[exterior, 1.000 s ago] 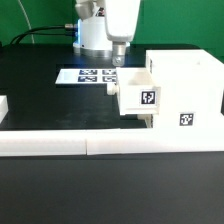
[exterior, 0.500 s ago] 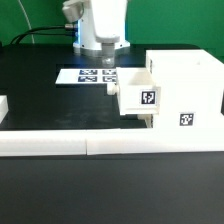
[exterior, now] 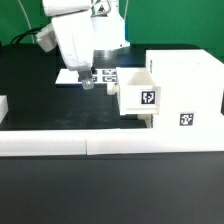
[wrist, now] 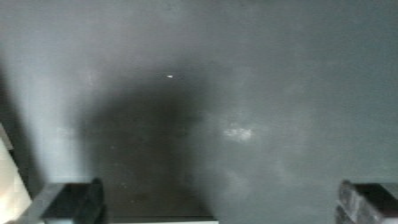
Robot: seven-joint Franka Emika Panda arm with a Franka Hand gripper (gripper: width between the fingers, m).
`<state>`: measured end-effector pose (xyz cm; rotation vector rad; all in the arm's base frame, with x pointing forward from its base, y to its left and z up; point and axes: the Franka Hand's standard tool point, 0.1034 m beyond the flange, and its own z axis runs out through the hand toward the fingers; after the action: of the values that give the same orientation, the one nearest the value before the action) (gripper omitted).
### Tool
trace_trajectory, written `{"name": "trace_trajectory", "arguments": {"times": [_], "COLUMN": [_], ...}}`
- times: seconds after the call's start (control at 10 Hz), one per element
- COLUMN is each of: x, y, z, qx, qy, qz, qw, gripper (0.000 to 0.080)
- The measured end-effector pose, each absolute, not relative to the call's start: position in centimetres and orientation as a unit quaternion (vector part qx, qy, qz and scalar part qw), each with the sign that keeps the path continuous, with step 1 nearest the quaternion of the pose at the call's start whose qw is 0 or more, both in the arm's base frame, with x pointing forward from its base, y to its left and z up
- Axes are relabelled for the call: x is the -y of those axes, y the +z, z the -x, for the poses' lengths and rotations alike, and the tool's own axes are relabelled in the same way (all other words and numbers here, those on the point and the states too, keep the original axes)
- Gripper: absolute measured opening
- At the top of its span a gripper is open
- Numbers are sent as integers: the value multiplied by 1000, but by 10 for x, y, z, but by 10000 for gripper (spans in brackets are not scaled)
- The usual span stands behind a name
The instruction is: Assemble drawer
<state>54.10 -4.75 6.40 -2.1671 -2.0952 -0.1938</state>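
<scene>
The claw hangs just above the dark surface, its 2 fingers spread wide apart and holding nothing. The white drawer housing sits at the exterior view's right, with 1 tray partly slid in.

Pincer (empty) beside drawer.

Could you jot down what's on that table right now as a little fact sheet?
big white box: housing, at the exterior view's right
small tray: tray, partway in the housing's front
hand: hand, over the dark table, holding nothing, fingers apart in the wrist view
tag sheet: marker board, behind the hand
front edge: low white wall
</scene>
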Motion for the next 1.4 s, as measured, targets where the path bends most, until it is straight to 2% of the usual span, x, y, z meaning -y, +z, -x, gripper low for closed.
{"name": "trace_trajectory", "arguments": {"times": [0.5, 1.0, 1.4], "x": [19, -16, -31], "y": [58, 60, 61], "z": [-549, -556, -558], "qx": [655, 620, 603], "qy": [-59, -54, -54], "qz": [751, 780, 792], "qw": [69, 73, 75], "gripper": [648, 648, 648]}}
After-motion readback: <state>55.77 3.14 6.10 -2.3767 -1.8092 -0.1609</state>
